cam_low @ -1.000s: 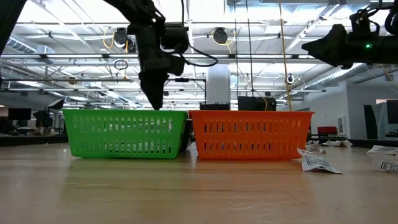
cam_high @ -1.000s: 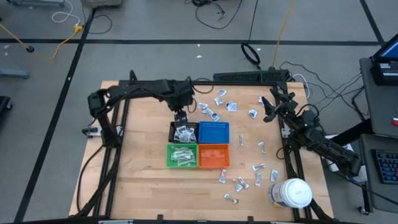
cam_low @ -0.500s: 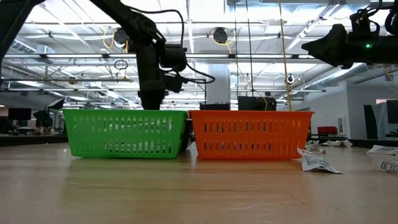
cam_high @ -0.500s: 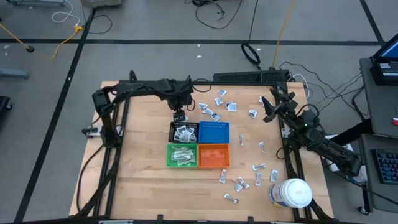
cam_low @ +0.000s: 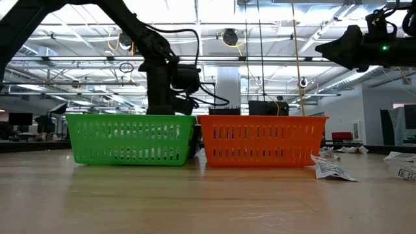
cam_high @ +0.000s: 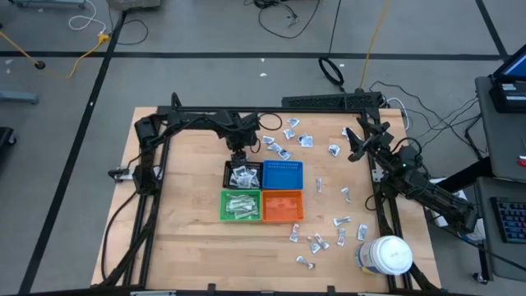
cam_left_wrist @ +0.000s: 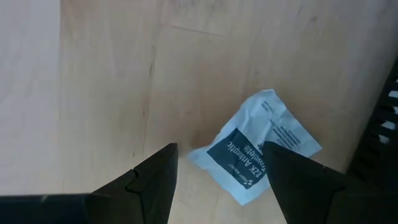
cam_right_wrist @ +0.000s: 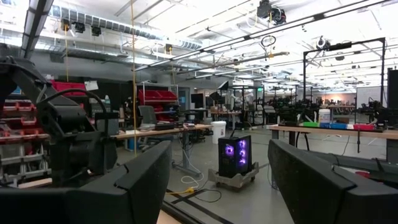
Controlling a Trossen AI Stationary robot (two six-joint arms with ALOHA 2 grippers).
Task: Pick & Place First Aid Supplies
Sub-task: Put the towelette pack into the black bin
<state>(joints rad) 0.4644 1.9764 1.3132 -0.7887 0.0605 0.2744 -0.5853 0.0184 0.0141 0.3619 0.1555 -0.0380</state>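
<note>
High view: left gripper [cam_high: 239, 154] down over the tabletop [cam_high: 181, 214], just beyond the far edge of the black bin [cam_high: 244, 175], which holds packets. Blue bin [cam_high: 282, 175] to its right, green bin [cam_high: 241, 205] with packets nearer, orange bin [cam_high: 283, 206] beside that. Loose packets [cam_high: 288, 138] scattered far right of the bins, more packets [cam_high: 316, 242] near right, close to the white jar [cam_high: 385, 255]. Right gripper [cam_high: 355, 145] raised at the right edge, well apart from the bins.

Low view: green and orange bins side by side, left arm lowered behind the green one; a few packets [cam_low: 330, 168] lying right of the orange bin.

Left wrist view: fingers [cam_left_wrist: 152, 180] apart, nothing between them, poised over one blue-and-white packet [cam_left_wrist: 255, 146] flat on the wood, beside a dark bin wall.

Right wrist view: fingers [cam_right_wrist: 134, 180] spread wide, empty, facing the room.
</note>
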